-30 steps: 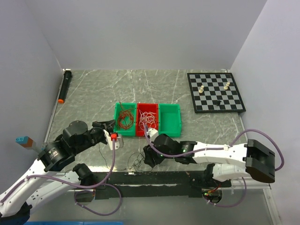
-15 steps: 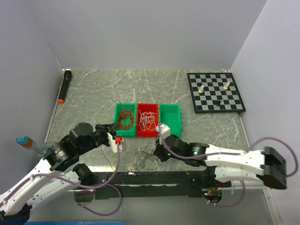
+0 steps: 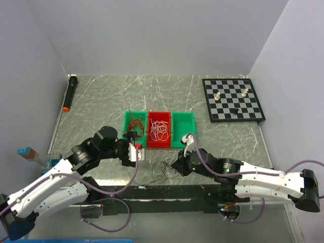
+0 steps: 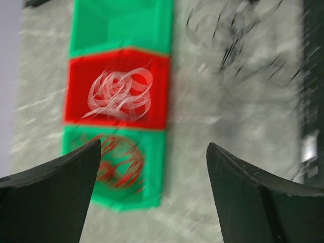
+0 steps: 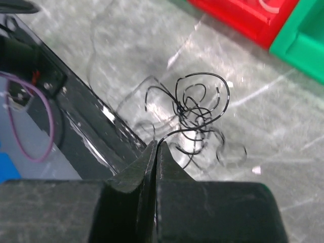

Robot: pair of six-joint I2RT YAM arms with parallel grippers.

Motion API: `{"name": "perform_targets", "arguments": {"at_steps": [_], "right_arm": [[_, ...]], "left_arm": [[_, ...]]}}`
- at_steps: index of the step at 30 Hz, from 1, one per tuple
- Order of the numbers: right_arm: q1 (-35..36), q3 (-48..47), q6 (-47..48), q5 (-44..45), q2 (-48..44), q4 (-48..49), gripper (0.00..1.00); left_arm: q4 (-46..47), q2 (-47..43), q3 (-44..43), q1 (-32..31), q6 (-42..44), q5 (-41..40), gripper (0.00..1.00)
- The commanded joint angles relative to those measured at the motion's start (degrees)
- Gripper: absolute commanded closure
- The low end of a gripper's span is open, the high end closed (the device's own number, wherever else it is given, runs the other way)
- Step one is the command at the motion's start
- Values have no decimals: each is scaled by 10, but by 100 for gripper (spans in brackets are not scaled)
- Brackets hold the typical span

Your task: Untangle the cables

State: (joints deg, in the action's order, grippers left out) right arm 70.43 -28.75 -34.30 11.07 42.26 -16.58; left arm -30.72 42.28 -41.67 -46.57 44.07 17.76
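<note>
The cables lie in three lots. Red ones (image 3: 134, 129) coil in the left green bin (image 3: 126, 136), and white ones (image 3: 160, 129) fill the red bin (image 3: 150, 144). A loose black tangle (image 3: 162, 170) lies on the table in front of the bins. My right gripper (image 5: 158, 143) is shut on one black strand whose loops (image 5: 195, 111) spread just beyond the tips; in the top view it (image 3: 177, 166) sits right of the tangle. My left gripper (image 4: 153, 147) is open and empty, hovering over bare table by the bin of red cables (image 4: 119, 163). White cables (image 4: 119, 93) show beyond.
The right green bin (image 3: 183, 136) holds nothing. A chessboard (image 3: 233, 98) with a few pieces lies far right. A black marker with an orange tip (image 3: 69, 92) lies along the left wall. A black strip (image 3: 162, 192) runs along the near table edge.
The right gripper shut on a black strand and drew back to the right, dragging the black tangle with it. The left gripper swung right toward the bins and opened.
</note>
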Motion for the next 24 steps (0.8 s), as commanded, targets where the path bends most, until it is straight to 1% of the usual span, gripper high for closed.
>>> {"name": "perform_targets", "arguments": {"at_steps": [1, 3, 4, 5, 8, 10, 13, 15, 21, 24], "right_arm": [[14, -3, -13, 13, -16, -7, 100], [20, -2, -16, 19, -26, -9, 100], [22, 0, -19, 24, -31, -11, 100], [28, 0, -23, 27, -36, -13, 100], [42, 4, -29, 42, -50, -18, 100], [51, 6, -29, 48, -59, -19, 100], [57, 9, -28, 56, -67, -23, 100], [59, 8, -28, 62, -75, -27, 100], [66, -3, -14, 77, -97, -33, 100], [66, -12, -7, 74, -100, -30, 100]], "left_arm": [[72, 49, -29, 1, -139, 152, 11], [100, 89, -33, 1, -179, 178, 11], [102, 117, -40, 2, -182, 189, 11], [100, 136, -42, 1, -177, 200, 8], [119, 161, -25, 0, -172, 214, 9], [146, 175, -8, -5, -177, 207, 9], [178, 209, 1, -9, -188, 213, 12], [206, 216, 15, -11, -196, 221, 14], [204, 240, 34, -23, -168, 247, 21], [239, 250, 48, -24, -195, 244, 21]]}}
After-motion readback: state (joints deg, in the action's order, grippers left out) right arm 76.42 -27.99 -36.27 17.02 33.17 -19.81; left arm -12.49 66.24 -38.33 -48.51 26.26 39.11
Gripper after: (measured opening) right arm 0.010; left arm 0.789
